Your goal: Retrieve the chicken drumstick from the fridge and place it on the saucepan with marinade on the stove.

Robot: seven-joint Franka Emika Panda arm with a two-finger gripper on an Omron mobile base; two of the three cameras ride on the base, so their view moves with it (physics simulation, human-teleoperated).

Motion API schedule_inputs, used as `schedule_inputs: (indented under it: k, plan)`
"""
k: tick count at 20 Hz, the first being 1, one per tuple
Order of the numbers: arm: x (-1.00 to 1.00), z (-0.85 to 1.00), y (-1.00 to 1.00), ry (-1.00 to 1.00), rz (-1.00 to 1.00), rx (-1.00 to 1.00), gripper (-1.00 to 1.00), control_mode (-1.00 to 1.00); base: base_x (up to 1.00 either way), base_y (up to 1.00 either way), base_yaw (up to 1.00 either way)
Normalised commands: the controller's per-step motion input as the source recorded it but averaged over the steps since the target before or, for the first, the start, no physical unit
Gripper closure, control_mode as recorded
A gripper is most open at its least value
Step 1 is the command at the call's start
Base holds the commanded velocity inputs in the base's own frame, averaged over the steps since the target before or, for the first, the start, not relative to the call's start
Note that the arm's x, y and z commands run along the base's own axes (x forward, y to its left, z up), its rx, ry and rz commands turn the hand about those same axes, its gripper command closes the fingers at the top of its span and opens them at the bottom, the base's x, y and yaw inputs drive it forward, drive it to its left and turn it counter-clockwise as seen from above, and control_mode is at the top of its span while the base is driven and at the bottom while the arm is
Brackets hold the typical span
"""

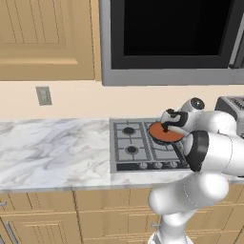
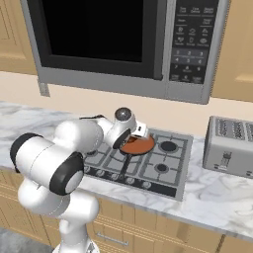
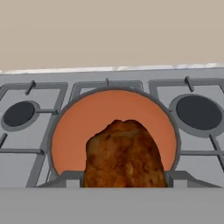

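The hand (image 1: 167, 125) was over the stove (image 1: 131, 143), right above the saucepan (image 1: 165, 133), and it was clenched around the chicken drumstick (image 3: 124, 154). In the hand view the drumstick was a bumpy brown lump sitting between the two grey finger tips (image 3: 70, 179), with one tip on each side of it. Behind the meat lay the marinade (image 3: 87, 127), a flat orange-brown circle that filled the round dark pan. From that view the meat covered the near, middle part of the pan, but whether it touched the liquid could not be told. The pan sat on the grates in the middle of the stove, between two black burners (image 3: 19, 113), one on each side. In the right base view the hand (image 2: 137, 132) was over the far edge of the saucepan (image 2: 138, 145), and the pan's straight dark handle (image 2: 123, 165) pointed toward the front knobs (image 2: 114, 176). The stove (image 2: 163, 165) was set into a white and grey marble bench (image 1: 47, 152). A grey toaster (image 2: 230, 146) stood on the bench just to the right of the stove. A big microwave (image 2: 123, 39) with a dark door hung on the wall above the stove. Light wooden cupboards (image 1: 45, 38) were up high beside it, and more wooden doors were under the bench.
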Motion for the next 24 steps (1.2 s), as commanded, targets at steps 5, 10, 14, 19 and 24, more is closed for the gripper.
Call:
schedule_inputs:
  k: [5, 10, 14, 19, 24]
  plan:
    - [0.26, -0.26, -0.04, 0.0, 0.0, 0.0, 1.0, -1.0, 0.0, 0.0, 0.0]
    - [0.23, -0.22, -0.01, 0.0, 0.0, 0.0, 1.0, -1.0, 0.0, 0.0, 0.0]
    - [0.2, -0.2, 0.0, 0.0, 0.0, 0.0, 1.0, -1.0, 0.0, 0.0, 0.0]
    - [0.09, -0.21, -0.03, 0.0, 0.0, 0.0, 1.0, -1.0, 0.0, 0.0, 0.0]
    - [0.03, -0.19, -0.06, 0.0, 0.0, 0.0, 1.0, -1.0, 0.0, 0.0, 0.0]
